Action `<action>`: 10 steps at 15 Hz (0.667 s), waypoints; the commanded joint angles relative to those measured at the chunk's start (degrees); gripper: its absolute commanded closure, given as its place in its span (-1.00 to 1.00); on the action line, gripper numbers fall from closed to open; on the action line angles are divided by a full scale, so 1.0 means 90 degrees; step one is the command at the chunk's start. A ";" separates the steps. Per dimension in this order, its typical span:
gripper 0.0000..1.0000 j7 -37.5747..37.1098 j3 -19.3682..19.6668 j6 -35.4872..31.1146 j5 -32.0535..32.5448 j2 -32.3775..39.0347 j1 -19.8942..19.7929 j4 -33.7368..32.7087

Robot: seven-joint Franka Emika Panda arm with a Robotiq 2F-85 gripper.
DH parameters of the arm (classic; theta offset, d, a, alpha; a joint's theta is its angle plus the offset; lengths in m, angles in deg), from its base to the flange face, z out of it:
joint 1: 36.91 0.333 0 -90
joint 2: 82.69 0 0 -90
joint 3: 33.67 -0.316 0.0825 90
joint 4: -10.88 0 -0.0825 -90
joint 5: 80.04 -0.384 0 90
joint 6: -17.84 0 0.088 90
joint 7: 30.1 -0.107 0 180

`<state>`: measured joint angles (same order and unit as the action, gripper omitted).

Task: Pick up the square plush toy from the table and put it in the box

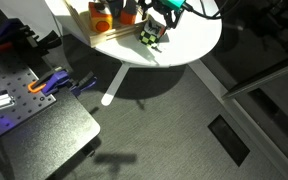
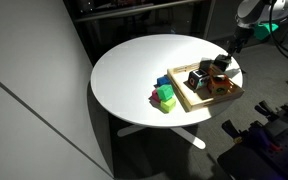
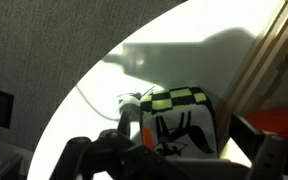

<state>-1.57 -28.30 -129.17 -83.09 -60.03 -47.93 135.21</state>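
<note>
The square plush toy [image 3: 180, 118] has a green-and-black checkered top and a white face with a black drawing. It sits on the round white table [image 2: 134, 65] against the outside of the light-wood box [image 2: 197, 103]. It also shows in both exterior views [image 1: 152, 37] [image 2: 167, 98]. My gripper [image 3: 189, 122] is open, and its two dark fingers frame the toy from above without holding it. In the exterior views the gripper [image 1: 166, 12] [image 2: 231, 46] hangs over the table by the box. The box wall [image 3: 269, 50] runs along the right of the wrist view.
Orange and dark items [image 2: 218, 80] lie in the box. A blue block [image 2: 162, 82] lies on the table away from the toy. The table edge [image 1: 174, 58] is close to the toy. A dark perforated bench [image 1: 29, 115] with an orange clamp [image 1: 46, 85] stands beside the table.
</note>
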 commanded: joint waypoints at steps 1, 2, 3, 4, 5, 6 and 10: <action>-1.00 0.0006 -0.0083 -0.0208 0.0369 0.0134 -0.0137 -0.0050; -1.00 0.0031 -0.0095 -0.0246 0.0432 0.0167 -0.0155 -0.0056; -1.00 0.0056 -0.0110 -0.0301 0.0484 0.0203 -0.0176 -0.0059; -1.00 0.0064 -0.0121 -0.0344 0.0534 0.0236 -0.0188 -0.0066; -1.00 0.0087 -0.0142 -0.0404 0.0567 0.0273 -0.0205 -0.0070; -1.00 0.0113 -0.0167 -0.0471 0.0588 0.0297 -0.0222 -0.0068; -1.00 0.0432 -0.0456 -0.0906 0.0484 0.0393 -0.0425 -0.0041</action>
<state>-0.41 -29.86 -134.82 -79.00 -57.15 -49.23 135.21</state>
